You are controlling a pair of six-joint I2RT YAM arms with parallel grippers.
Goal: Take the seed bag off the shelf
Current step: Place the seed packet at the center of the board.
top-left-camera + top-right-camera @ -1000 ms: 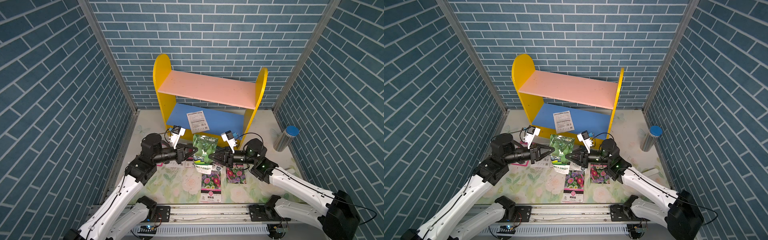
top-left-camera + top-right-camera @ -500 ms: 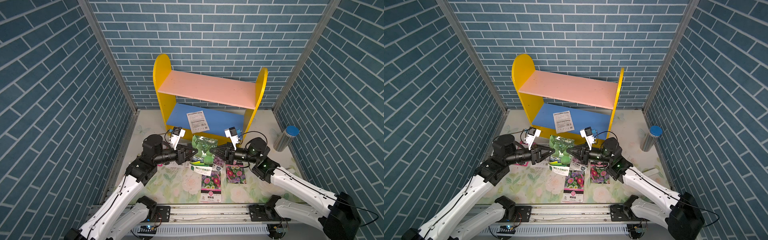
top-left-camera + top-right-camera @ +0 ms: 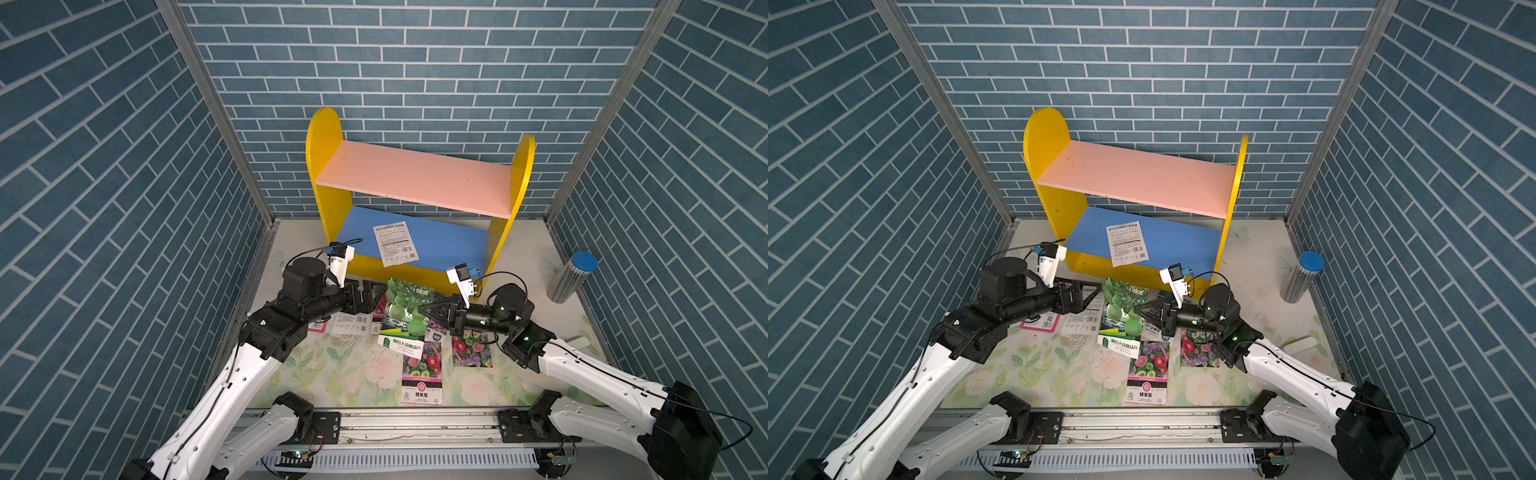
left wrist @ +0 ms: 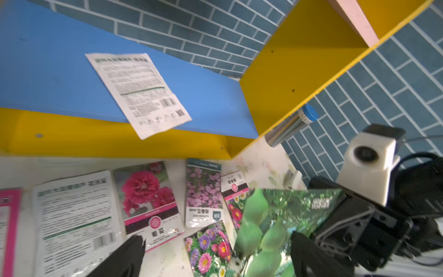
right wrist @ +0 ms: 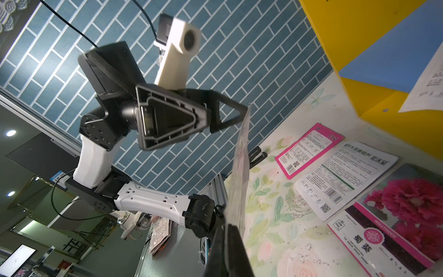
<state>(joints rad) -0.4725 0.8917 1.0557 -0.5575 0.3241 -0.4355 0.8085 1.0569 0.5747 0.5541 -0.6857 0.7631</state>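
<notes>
Shelf (image 3: 415,178) stands on floral tabletop (image 3: 332,374), blue-brick walls (image 3: 415,62) around.

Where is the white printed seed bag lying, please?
In both top views the white seed bag lies on the shelf's blue lower board, left of centre, overhanging its front edge.

The flowery table (image 3: 332,374) carries the shelf (image 3: 415,183), scattered seed packets (image 3: 422,374) and a metal tube (image 3: 569,282); a white seed bag (image 3: 395,243) lies on the shelf's blue board (image 3: 453,245).
</notes>
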